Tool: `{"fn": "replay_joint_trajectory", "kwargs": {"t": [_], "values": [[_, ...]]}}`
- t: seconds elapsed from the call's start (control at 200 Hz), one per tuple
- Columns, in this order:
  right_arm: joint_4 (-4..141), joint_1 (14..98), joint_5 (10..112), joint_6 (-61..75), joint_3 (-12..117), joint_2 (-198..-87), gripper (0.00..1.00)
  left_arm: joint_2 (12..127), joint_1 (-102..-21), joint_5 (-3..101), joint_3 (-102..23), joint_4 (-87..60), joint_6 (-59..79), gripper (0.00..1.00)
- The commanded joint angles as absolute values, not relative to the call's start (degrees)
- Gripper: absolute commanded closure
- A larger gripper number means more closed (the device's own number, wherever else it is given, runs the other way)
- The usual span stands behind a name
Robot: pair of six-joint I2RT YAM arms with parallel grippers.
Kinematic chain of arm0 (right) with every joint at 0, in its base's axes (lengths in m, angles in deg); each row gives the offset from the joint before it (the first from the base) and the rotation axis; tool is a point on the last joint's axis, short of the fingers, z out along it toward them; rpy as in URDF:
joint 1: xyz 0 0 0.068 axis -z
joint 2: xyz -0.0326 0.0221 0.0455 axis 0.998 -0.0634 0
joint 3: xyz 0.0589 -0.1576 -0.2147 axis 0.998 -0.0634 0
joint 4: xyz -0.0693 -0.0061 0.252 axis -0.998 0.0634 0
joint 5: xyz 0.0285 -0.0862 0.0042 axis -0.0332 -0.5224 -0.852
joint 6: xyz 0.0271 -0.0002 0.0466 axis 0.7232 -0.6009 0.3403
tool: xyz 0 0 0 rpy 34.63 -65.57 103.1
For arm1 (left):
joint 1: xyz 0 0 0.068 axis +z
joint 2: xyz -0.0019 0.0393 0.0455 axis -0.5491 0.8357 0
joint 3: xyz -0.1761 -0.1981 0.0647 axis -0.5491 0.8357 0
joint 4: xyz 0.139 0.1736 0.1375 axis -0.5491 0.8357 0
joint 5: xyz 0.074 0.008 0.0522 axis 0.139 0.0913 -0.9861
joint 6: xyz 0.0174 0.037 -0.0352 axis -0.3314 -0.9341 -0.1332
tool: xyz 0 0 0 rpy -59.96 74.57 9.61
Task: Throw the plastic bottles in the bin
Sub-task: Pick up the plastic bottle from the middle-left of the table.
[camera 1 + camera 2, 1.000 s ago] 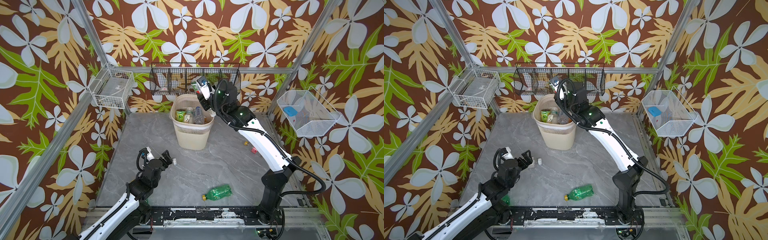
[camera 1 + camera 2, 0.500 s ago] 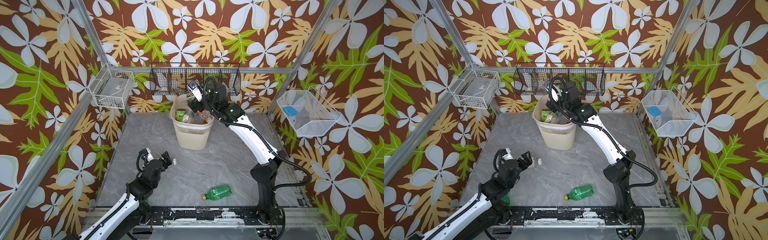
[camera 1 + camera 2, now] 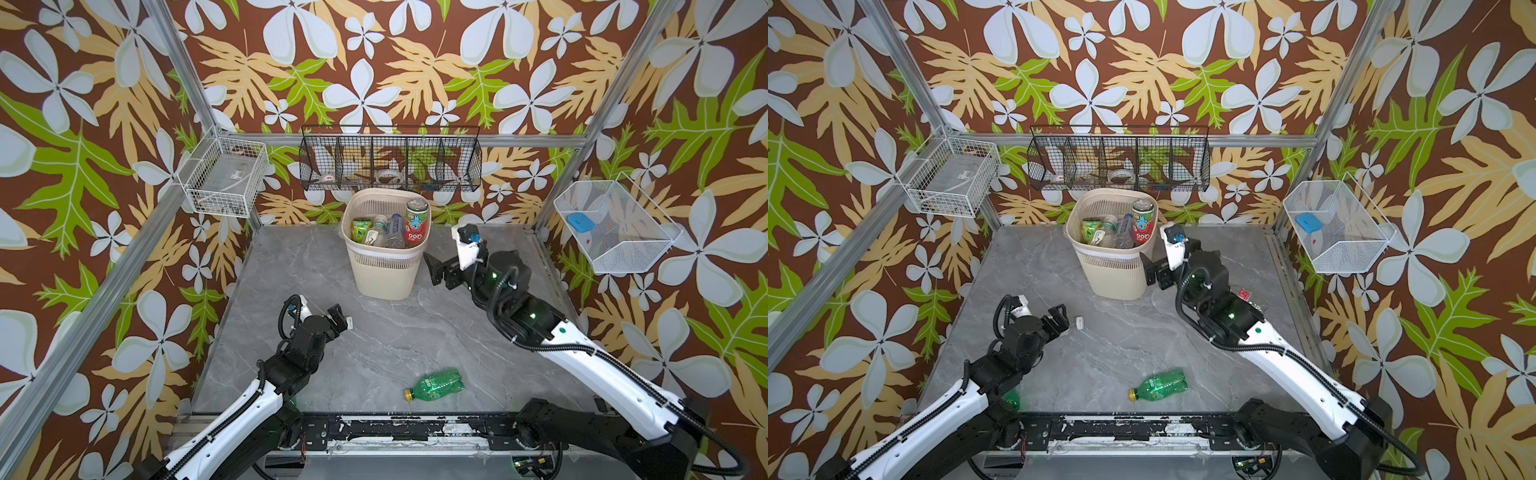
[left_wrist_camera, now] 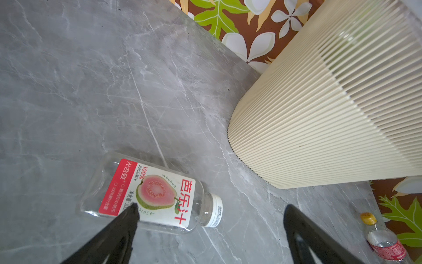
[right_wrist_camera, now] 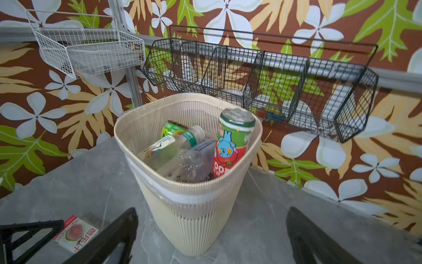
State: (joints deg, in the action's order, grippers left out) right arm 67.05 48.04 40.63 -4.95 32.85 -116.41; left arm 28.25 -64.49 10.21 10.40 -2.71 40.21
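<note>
The beige bin (image 3: pixel 384 274) (image 5: pixel 194 228) stands at the back of the table and holds several plastic bottles. One of them, red and green (image 3: pixel 417 224) (image 5: pixel 233 146), stands upright against the rim. My right gripper (image 3: pixel 440 270) (image 5: pixel 211 210) hangs open and empty just right of the bin, higher than its rim. My left gripper (image 3: pixel 338 318) (image 4: pixel 211 207) is open low over a clear guava-label bottle (image 4: pixel 150 194) (image 5: pixel 76 233) lying on the table; it does not touch the bottle. A green bottle (image 3: pixel 438 383) (image 3: pixel 1160 384) lies near the front edge. Another, with a red label (image 4: pixel 386 242), lies right of the bin.
A black wire basket (image 3: pixel 390 164) hangs on the back wall just above the bin. White wire baskets hang at the left (image 3: pixel 224 183) and right (image 3: pixel 611 226). Part of a green bottle (image 3: pixel 1011 397) shows under my left arm.
My right gripper held a bottle above the bin, opened over it, then drew back and down to the bin's right side. The red and green bottle now stands in the bin. The left arm stayed still.
</note>
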Motion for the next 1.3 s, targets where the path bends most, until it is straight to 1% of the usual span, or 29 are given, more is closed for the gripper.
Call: {"fn": "replay_joint_trajectory", "kwargs": {"t": [0.0,0.085,0.27,0.505,0.816,1.296], "values": [[63.52,48.08,38.36,4.8,26.72,-112.02,0.0,28.92,-64.25,11.26,9.47,-3.9,40.76,0.0],[66.55,48.12,37.33,5.62,24.09,-110.36,0.01,29.47,-64.21,11.71,9.06,-3.38,41.42,0.0],[69.94,48.09,37.47,5.62,23.12,-110.2,0.0,31.34,-63.28,14.42,8.15,-0.78,44.97,0.0],[70.73,48.07,38.98,5.53,23.45,-111.27,0.0,34.29,-55.82,27.0,8.9,0.97,47.0,0.0],[70.96,48.09,39.08,5.53,22.02,-111.04,0.0,38.87,-48.74,34.42,8.78,0.53,44.53,0.0],[71.52,48.22,38.17,4.48,20.36,-108.72,0.0,52.89,-47.37,34.6,1.56,0.89,37.71,0.0]]}}
